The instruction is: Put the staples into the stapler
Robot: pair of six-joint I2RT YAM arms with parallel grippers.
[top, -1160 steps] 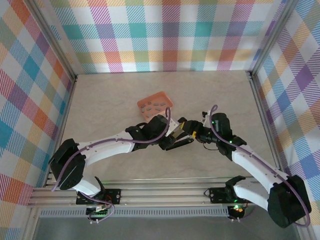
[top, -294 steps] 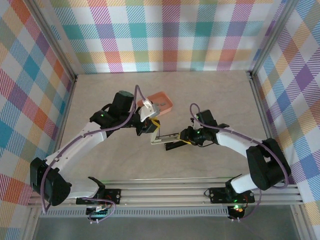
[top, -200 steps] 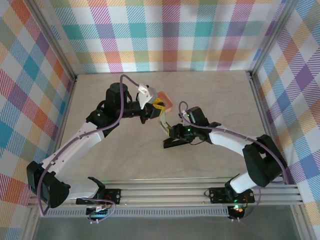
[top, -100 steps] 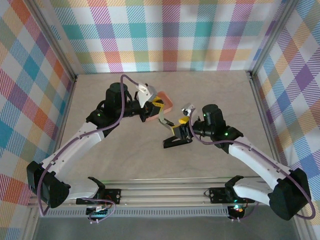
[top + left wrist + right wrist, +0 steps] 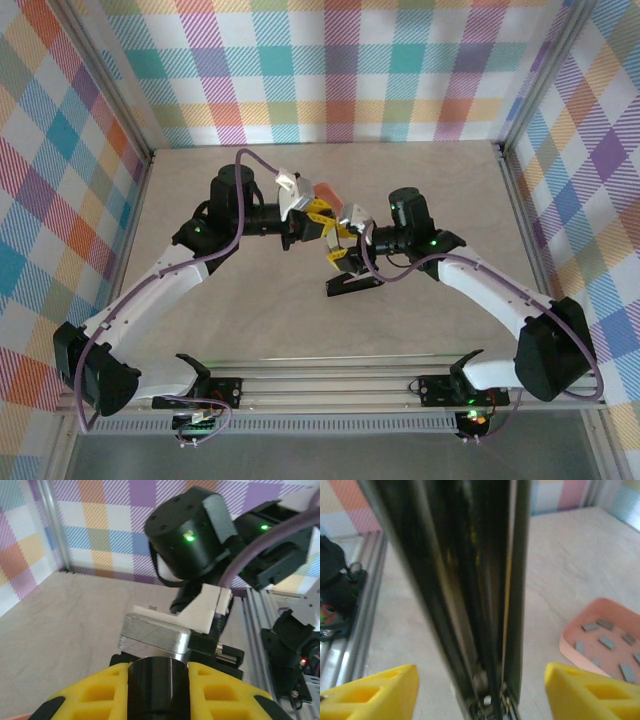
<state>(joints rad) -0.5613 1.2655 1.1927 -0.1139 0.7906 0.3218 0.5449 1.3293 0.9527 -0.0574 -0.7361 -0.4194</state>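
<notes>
A black stapler (image 5: 352,285) lies in the middle of the table (image 5: 220,300), and a separate grey stapler is held in the air above it. The left gripper (image 5: 318,222) holds one end of the grey stapler. In its wrist view the yellow fingers (image 5: 90,700) press against a dark rounded part that seems to be the stapler's top, though it is blurred. The right gripper (image 5: 343,250) is spread wide around the grey stapler (image 5: 470,580), with a gap on each side of the fingers (image 5: 580,687). The staples (image 5: 607,641) lie loose in the tray (image 5: 568,651), clear of both grippers, just beyond the left gripper on its far side.
</notes>
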